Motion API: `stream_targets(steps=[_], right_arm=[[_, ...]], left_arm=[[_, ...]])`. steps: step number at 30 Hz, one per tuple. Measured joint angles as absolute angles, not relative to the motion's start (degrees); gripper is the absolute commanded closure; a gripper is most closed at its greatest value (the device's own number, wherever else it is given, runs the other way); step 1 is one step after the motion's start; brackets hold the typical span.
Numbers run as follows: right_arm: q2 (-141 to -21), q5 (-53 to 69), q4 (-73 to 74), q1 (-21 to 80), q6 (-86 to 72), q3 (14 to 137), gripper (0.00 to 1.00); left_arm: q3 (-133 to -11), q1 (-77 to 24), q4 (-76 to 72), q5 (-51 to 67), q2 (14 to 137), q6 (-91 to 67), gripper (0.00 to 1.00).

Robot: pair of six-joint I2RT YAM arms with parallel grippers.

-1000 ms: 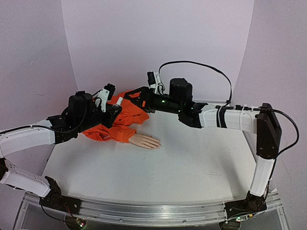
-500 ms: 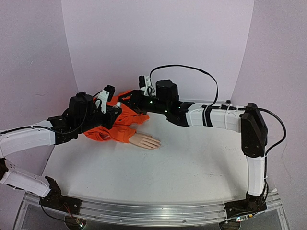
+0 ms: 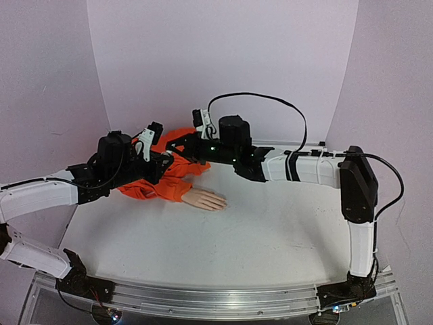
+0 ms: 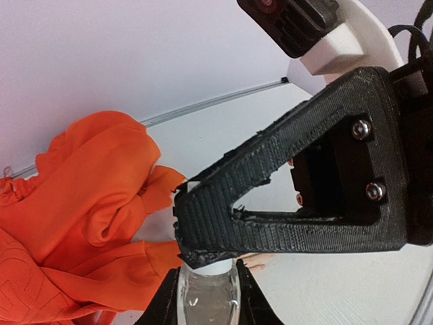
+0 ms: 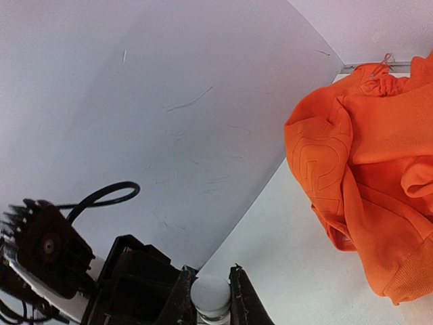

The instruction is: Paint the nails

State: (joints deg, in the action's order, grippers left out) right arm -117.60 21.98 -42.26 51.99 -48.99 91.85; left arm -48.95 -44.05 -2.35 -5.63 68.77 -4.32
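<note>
The pale mannequin hand (image 3: 205, 199) lies palm down on the white table, sticking out of an orange sleeve (image 3: 159, 185). Its nails (image 3: 220, 202) are too small to make out. My left gripper (image 4: 206, 290) is shut on a small clear bottle (image 4: 206, 301), held above the sleeve. My right gripper (image 5: 210, 290) is shut on the bottle's white cap (image 5: 210, 292). One of its black fingers (image 4: 270, 196) crosses over the cap (image 4: 218, 269) in the left wrist view. Peach fingertips (image 4: 260, 258) peek out just behind the bottle. Both grippers meet at the back left (image 3: 169, 150).
The crumpled orange garment (image 5: 365, 162) spreads over the back left of the table (image 3: 270, 230). Pale purple walls (image 3: 223, 61) close in the back and sides. The right arm (image 3: 311, 168) stretches across the back of the table, with a cable looping above it.
My right arm reached further left to the left gripper, and its jaws closed from open onto the bottle's cap. The left arm and the mannequin hand stayed put.
</note>
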Motion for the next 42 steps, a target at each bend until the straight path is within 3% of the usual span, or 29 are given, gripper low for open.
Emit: stream_targets(steps=[4,13,18,19,22,24,26,32,42], right_arm=[[-114.93,28.60,-45.63,50.37,-44.93,86.83,1.00],[-104.31,61.39,-57.87,45.91,-29.91,74.32,1.00],[-101.97,65.76,-60.45,46.57,-24.75,70.78,1.00],[-101.97,65.76,-60.49,46.59,-24.60,70.61,0.92],[-101.97,64.42,-60.36,46.11,-24.67,69.89,0.52],[-101.95,62.70,-59.51,45.60,-25.78,69.38,0.38],[-101.95,59.90,-57.54,45.32,-26.41,69.23,0.31],[-102.37,49.06,-47.33,45.19,-28.42,71.13,0.25],[-108.31,33.08,-40.95,47.70,-40.18,82.61,0.29]], left_arm=[[-49.08,-41.71,-1.93,6.87,68.82,-5.89,1.00],[-58.35,-36.86,-1.19,59.27,76.27,-11.79,1.00],[-58.94,-38.22,-1.54,68.18,78.06,-13.47,1.00],[-58.94,-38.22,-1.54,68.34,78.39,-13.50,1.00],[-58.85,-38.20,-1.58,64.99,78.78,-12.93,1.00],[-58.15,-38.06,-2.31,58.89,77.93,-11.64,1.00],[-56.03,-37.80,-3.33,49.76,75.72,-9.69,1.00],[-47.75,-39.05,-3.31,20.80,65.63,-2.11,1.00],[-45.60,-40.82,-3.29,2.37,62.00,3.22,1.00]])
